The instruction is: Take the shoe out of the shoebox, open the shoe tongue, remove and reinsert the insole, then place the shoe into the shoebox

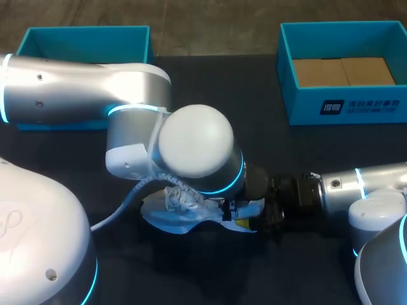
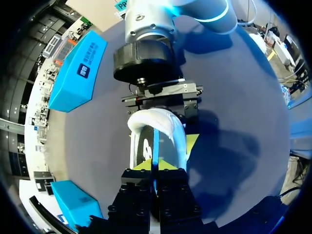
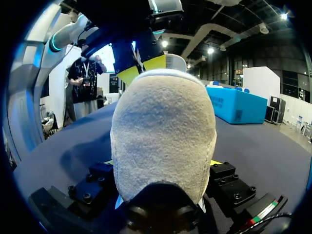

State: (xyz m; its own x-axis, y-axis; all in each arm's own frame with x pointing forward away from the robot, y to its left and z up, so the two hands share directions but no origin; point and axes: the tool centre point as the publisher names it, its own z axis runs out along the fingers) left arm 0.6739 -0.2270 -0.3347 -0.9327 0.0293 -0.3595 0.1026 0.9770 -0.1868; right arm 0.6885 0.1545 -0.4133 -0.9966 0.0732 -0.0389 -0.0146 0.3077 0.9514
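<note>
The shoe (image 1: pixel 184 206) lies on the dark table (image 1: pixel 305 165), in the lower middle of the head view, largely covered by the left arm (image 1: pixel 76 86) that comes in from the left edge and bends over it. It is outside both boxes.

In the right wrist view its rounded, fleecy heel (image 3: pixel 163 131) sits between the fingers of the right gripper (image 3: pixel 161 162), whose yellow tips press it from either side, so this hand holds the shoe by the heel. The right arm (image 1: pixel 362 184) comes in from the right edge of the head view.

In the left wrist view the left gripper (image 2: pixel 156 165) has its fingers drawn narrow, pinching a thin blue strip (image 2: pixel 155 146) that rises from the shoe's opening; I cannot tell whether it is tongue or insole. Just ahead is the white heel (image 2: pixel 156 124), clasped by the right gripper (image 2: pixel 165 105).

A blue box (image 1: pixel 343 105) with cardboard inside stands at the upper right of the head view, well apart from the shoe. A second blue box (image 1: pixel 82 35) stands at the upper left, partly behind the left arm.
</note>
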